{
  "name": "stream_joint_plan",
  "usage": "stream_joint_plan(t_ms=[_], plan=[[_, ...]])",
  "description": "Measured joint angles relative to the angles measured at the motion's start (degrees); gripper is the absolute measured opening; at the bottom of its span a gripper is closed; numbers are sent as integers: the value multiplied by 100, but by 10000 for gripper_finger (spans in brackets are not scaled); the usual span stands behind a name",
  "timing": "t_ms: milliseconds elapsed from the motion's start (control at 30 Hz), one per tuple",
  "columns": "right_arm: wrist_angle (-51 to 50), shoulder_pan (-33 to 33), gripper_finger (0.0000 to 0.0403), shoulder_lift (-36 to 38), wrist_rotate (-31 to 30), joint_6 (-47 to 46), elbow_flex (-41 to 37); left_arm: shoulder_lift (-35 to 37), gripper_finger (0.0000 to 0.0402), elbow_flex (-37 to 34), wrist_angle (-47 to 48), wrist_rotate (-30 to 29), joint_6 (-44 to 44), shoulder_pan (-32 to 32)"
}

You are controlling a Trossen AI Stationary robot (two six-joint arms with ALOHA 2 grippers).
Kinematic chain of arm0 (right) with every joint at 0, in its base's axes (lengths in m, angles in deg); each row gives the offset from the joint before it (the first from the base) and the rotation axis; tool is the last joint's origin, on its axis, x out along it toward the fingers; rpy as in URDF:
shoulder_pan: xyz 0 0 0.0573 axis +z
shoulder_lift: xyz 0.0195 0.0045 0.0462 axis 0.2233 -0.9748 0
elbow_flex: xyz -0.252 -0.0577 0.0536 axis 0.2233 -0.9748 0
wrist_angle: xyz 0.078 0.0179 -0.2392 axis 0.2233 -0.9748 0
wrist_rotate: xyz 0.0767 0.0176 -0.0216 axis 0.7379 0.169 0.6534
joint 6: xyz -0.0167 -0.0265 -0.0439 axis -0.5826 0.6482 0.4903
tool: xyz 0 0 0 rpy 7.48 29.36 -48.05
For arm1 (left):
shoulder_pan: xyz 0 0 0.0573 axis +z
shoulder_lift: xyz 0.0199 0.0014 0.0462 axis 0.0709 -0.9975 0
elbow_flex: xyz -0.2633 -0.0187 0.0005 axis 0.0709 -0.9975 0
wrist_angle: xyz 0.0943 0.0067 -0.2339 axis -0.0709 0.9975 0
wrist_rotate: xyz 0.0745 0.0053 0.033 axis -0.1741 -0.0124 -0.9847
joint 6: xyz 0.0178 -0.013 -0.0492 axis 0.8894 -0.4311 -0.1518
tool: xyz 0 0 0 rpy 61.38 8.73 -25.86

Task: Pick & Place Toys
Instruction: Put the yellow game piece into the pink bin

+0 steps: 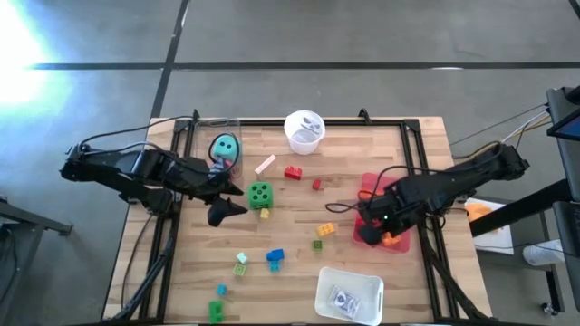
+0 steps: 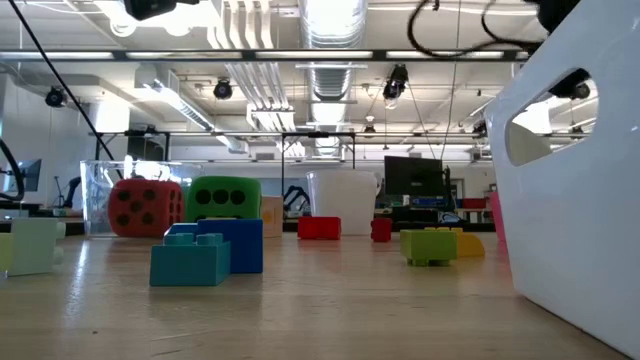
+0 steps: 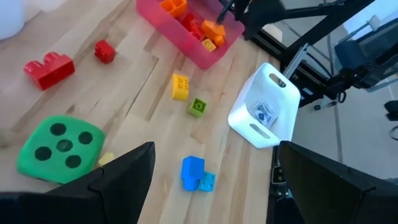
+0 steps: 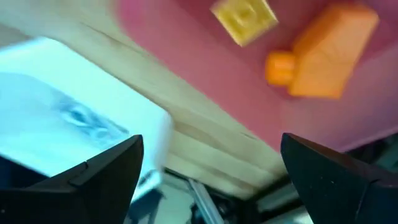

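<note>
Small toy bricks lie scattered on the wooden table: a red one (image 1: 293,172), a yellow one (image 1: 328,231) and a blue one (image 1: 275,257). The green die (image 1: 260,193) rests flat near the middle, and the teal die (image 1: 225,147) sits in a clear box. In the low view a red die (image 2: 145,207) stands beside the green die (image 2: 222,200). My left gripper (image 1: 222,213) hovers open just left of the green die (image 3: 59,146). My right gripper (image 1: 367,234) is open above the pink tray (image 1: 373,186), where a yellow brick (image 4: 244,18) and an orange brick (image 4: 323,53) lie.
A white round cup (image 1: 304,129) stands at the far edge. A white rectangular tray (image 1: 349,294) sits at the near edge and fills the right of the low view (image 2: 580,190). A pale pink piece (image 1: 265,164) lies near the clear box (image 1: 237,127).
</note>
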State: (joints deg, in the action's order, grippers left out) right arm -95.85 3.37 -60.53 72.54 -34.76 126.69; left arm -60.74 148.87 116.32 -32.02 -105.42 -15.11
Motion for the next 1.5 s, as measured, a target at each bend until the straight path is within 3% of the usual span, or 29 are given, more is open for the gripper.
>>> stream_joint_plan(t_ms=[167,367,533,767,1033,1200,1500], plan=[[38,-3,370,-82,-747,753,864,2,342,0,156,-13,23,0],[18,-1,370,-791,-1541,3241,2064,2,342,0,202,-185,195,4],[-17,-41,370,-1894,-1561,5094,2789,2,342,-2,244,-204,271,4],[-292,-61,370,-3177,-1563,6767,3197,2,342,-2,556,-203,218,7],[-218,-378,369,-3842,-2163,7736,3075,2,342,-2,683,-204,122,7],[51,-530,366,-4102,-2123,8146,3003,2,342,-2,681,-202,122,7],[512,-531,277,-4234,-2142,8520,2847,2,342,-2,681,-202,120,7]])
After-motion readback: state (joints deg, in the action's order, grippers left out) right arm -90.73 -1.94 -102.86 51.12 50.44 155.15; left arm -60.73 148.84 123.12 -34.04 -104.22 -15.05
